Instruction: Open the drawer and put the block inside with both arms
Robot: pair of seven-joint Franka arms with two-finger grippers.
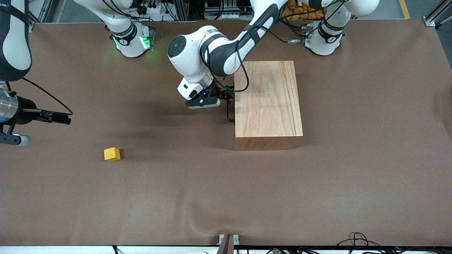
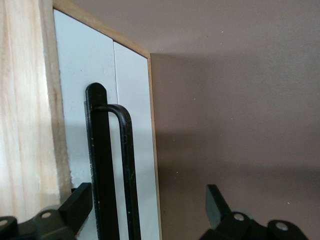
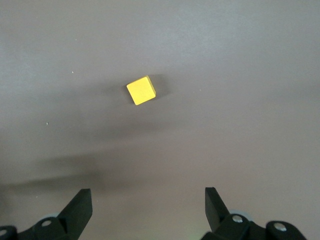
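The wooden box (image 1: 268, 102) stands in the middle of the table, and the drawer looks shut. Its pale front panel (image 2: 131, 90) faces the right arm's end and carries the thin black handle (image 2: 125, 160), which also shows in the front view (image 1: 229, 106). My left gripper (image 2: 148, 200) is open at that panel (image 1: 226, 97), with the handle between its fingers, close to one finger (image 2: 80, 200). The yellow block (image 1: 112, 154) lies on the table, toward the right arm's end and nearer the front camera than the box. My right gripper (image 3: 148, 197) is open and empty, in the air short of the block (image 3: 140, 90).
The brown table mat (image 1: 226, 197) has a raised fold near its front edge. The right arm (image 1: 14, 106) hangs at the edge of the front view. Both arm bases (image 1: 130, 42) stand along the farthest edge of the table from the front camera.
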